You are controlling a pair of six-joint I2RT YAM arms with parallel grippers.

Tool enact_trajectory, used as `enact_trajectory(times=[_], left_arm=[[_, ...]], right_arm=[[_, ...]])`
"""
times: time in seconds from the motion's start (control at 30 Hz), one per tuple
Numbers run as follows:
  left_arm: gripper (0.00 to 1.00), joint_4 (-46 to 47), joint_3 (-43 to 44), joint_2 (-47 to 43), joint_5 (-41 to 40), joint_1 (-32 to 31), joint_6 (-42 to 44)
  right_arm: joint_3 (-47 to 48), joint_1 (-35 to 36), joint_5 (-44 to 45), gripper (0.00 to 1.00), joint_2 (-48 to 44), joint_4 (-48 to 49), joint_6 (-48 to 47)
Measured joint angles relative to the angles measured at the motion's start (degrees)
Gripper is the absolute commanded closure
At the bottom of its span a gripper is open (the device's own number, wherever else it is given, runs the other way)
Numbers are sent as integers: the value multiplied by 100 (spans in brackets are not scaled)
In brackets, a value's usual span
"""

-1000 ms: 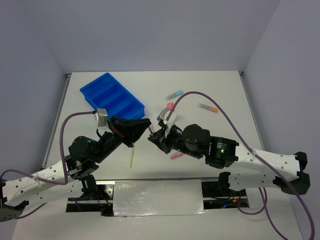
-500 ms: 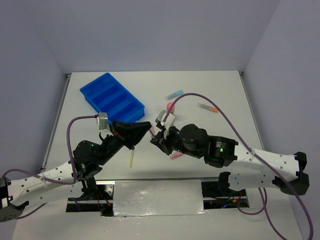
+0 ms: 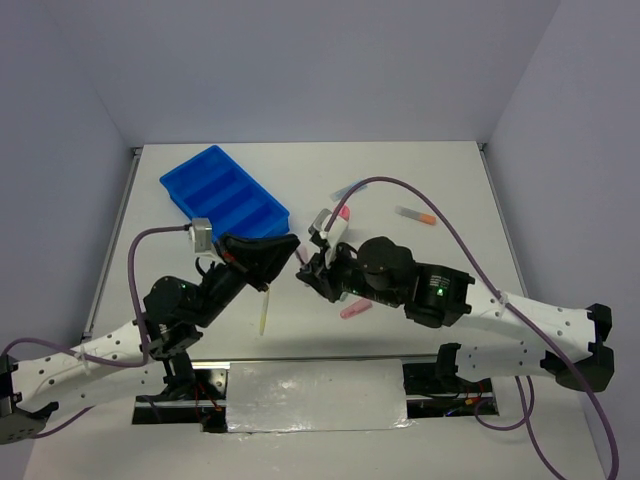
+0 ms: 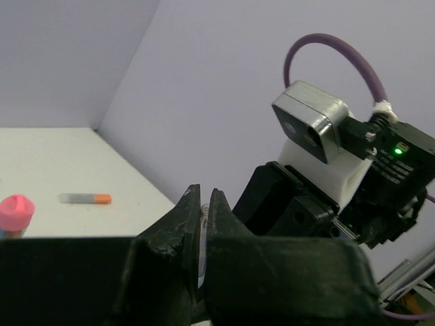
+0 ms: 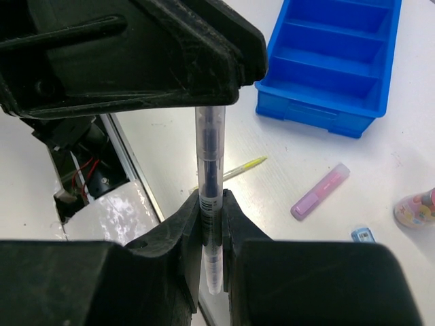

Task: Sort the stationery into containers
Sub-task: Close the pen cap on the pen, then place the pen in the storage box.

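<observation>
A clear pen with dark ink (image 5: 210, 146) hangs in the air between my two grippers. My right gripper (image 5: 211, 204) is shut on its lower part, with the barcode label between the pads. My left gripper (image 4: 202, 197) is shut on the other end, whose clear tip (image 4: 202, 227) shows between the jaws. In the top view the two grippers (image 3: 290, 250) (image 3: 306, 272) meet over the table's middle. The blue four-compartment tray (image 3: 268, 222) (image 5: 312, 112) lies at the back left. A yellow pencil (image 3: 263, 318) (image 5: 245, 166) and a pink-purple stick (image 3: 354, 311) (image 5: 319, 191) lie on the table below.
A pink-capped bottle (image 3: 342, 212) (image 4: 16, 210) (image 5: 416, 207) stands behind the right wrist. A grey stick with an orange cap (image 3: 415, 215) (image 4: 85, 198) lies at the back right. The right arm's purple cable (image 3: 400, 186) arcs over that area. The table's metal front edge (image 3: 315, 395) is near the arm bases.
The right wrist has shifted slightly up and left, its cable swinging back with it. Both grippers stay shut on the pen.
</observation>
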Motion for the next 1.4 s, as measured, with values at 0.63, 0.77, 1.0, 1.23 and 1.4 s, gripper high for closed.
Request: enact_trajectory(times=[0.63,0.77,1.0,1.23,1.4], left_arm=[[100,-2677,1252,127,48,-166,791],[100,-2903,1377,295,-111,-177,787],[100,-4570,2302,1421,-1438,74,837],[100,-5215,3294,2905,-2645,811,2205],[100,-4924,3613,3807,-1961,2116,3381]], right_arm=[[-938,-70,-234,98,-179,2059,732],[-1084,-72,-153,8,-271,2122,774],[-1908,-599,170,0,-1180,2210,822],[-3099,-1189,680,0,-2940,1510,1019],[-3165,-1220,772,0,-3755,1263,1095]])
